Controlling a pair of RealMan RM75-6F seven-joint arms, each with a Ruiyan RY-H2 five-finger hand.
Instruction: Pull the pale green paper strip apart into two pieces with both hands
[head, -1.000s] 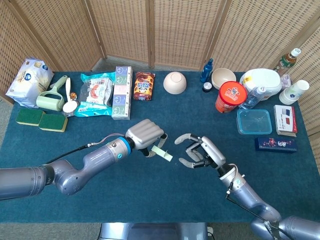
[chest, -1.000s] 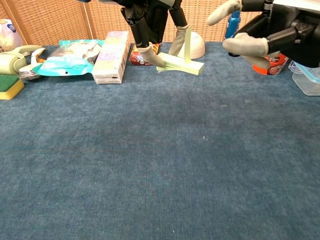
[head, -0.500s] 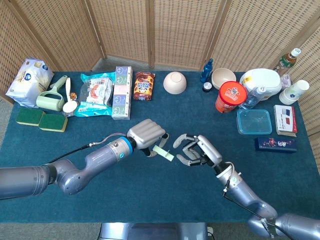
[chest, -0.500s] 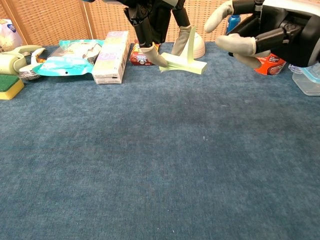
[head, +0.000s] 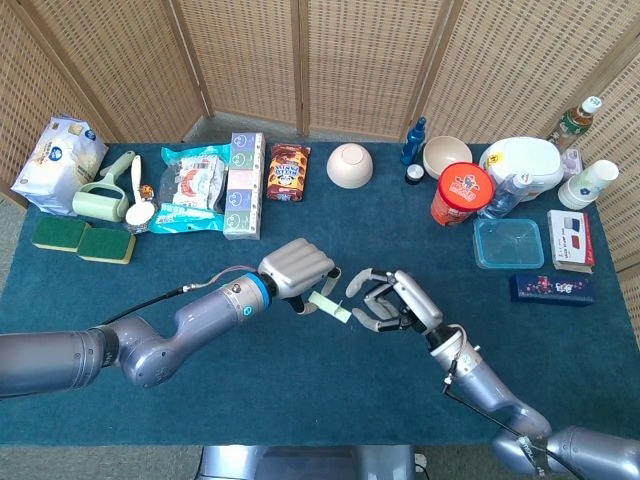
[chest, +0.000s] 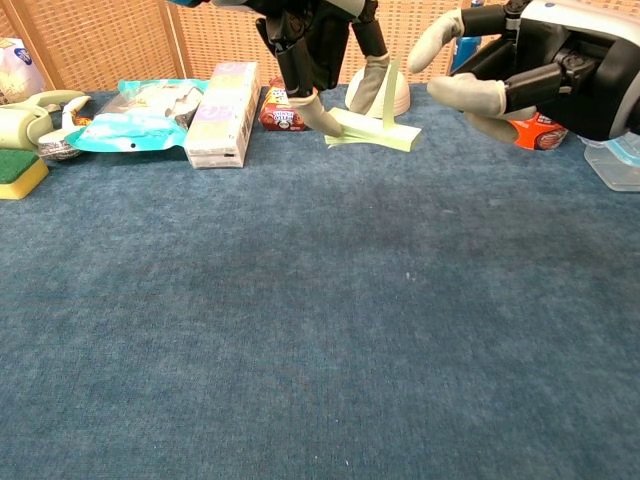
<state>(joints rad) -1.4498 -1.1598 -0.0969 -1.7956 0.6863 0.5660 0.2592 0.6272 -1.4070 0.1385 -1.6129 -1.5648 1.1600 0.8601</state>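
The pale green paper strip (head: 330, 306) hangs above the table's middle, pinched at one end by my left hand (head: 297, 272). In the chest view the strip (chest: 378, 131) juts right from the left hand (chest: 320, 45), with one flap standing upright. My right hand (head: 392, 301) is just right of the strip's free end, fingers spread and curled, holding nothing. The chest view shows this right hand (chest: 525, 65) a short gap from the strip.
Along the far edge lie sponges (head: 82, 240), a lint roller (head: 105, 192), snack packets (head: 190, 185), a box (head: 244, 184), bowls (head: 350, 165), a red can (head: 461, 193), a clear tub (head: 509, 243) and cups (head: 588, 183). A dark blue box (head: 551, 289) lies at right.
Both hands have crept toward each other: the left hand carried the strip slightly right, and the right hand moved left, narrowing the gap to the strip's free end.
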